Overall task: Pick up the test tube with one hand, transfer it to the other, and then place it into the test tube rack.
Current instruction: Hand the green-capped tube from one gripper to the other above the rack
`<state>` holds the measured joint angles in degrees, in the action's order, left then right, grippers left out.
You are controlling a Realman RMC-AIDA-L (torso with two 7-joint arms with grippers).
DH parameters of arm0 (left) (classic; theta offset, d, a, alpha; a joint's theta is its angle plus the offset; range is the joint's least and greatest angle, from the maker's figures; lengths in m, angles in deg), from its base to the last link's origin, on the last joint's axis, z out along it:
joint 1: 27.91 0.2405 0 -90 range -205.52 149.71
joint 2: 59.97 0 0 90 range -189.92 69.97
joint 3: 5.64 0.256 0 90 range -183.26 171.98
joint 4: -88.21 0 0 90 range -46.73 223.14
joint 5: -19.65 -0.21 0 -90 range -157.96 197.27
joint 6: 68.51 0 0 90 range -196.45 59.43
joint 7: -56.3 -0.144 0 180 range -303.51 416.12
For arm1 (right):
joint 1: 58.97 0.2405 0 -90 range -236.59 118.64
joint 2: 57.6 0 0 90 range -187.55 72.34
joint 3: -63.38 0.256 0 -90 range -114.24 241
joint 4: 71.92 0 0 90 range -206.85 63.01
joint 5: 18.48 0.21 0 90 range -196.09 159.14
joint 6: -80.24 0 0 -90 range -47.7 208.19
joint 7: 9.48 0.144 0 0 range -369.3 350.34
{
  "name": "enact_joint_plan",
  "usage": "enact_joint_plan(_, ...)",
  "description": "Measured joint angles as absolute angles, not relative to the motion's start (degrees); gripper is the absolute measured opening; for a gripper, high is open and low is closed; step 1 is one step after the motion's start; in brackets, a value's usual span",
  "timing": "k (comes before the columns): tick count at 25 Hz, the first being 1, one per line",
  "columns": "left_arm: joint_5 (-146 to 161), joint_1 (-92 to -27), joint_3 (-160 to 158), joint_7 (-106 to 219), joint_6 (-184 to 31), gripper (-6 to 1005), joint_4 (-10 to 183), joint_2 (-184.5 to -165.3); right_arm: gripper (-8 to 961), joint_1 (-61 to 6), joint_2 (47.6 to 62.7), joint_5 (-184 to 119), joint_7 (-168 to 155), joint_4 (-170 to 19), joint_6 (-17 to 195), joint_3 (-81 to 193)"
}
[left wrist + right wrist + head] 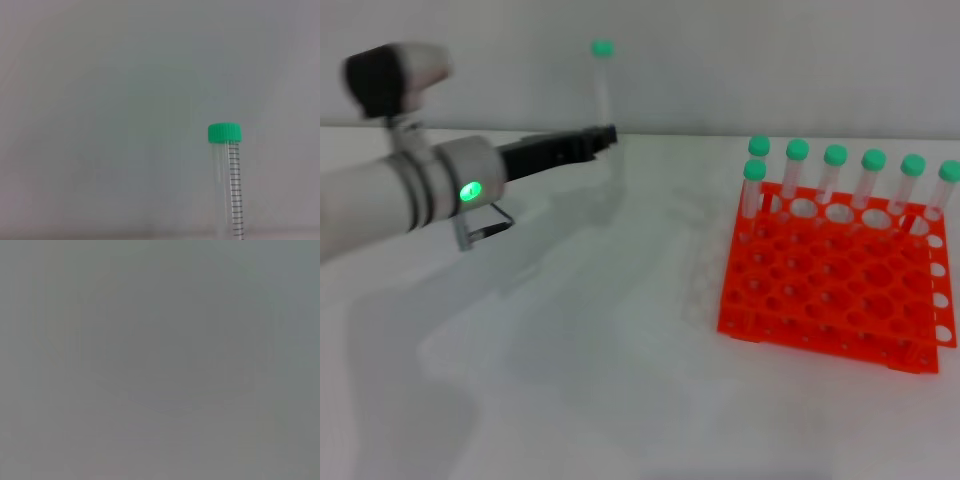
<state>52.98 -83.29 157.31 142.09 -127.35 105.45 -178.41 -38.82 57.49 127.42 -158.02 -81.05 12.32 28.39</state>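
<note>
My left gripper (604, 134), black on a white-and-silver arm with a green light, is shut on the lower part of the test tube (604, 85) and holds it upright above the table at the back centre. The tube's green cap (603, 47) points up. In the left wrist view the same tube (231, 190) stands upright with its green cap (225, 133) and black scale marks. The orange-red test tube rack (832, 290) stands on the table at the right, well apart from the held tube. My right gripper is out of view; the right wrist view shows only plain grey.
Several green-capped tubes (835, 170) stand in the rack's back row and at its far-left holes (754, 185). The white table (580, 350) reaches to a pale wall behind. My left arm (390, 200) crosses the left side.
</note>
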Motion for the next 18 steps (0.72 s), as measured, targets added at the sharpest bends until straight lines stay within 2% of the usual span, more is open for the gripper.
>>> enact_joint_plan(4,67.46,-76.01,157.29,126.88,-141.6,209,104.98,-178.6,809,-38.85,57.36,127.42,-154.95,-81.05,12.59,28.4)
enact_joint_plan(10,70.87,-69.64,157.24,105.69,-155.07,213,99.24,-178.87,807,-39.01,56.98,126.62,-148.71,-81.68,12.52,27.07)
enact_joint_plan(14,66.87,-67.58,157.3,93.86,-158.37,215,92.77,-178.96,807,-40.18,55.44,124.86,-140.43,-84.31,12.24,22.46)
enact_joint_plan(18,61.98,-67.8,157.27,89.17,-155.91,218,86.49,-179.4,806,-41.45,52.89,117.36,-131.49,-88.51,9.4,19.23)
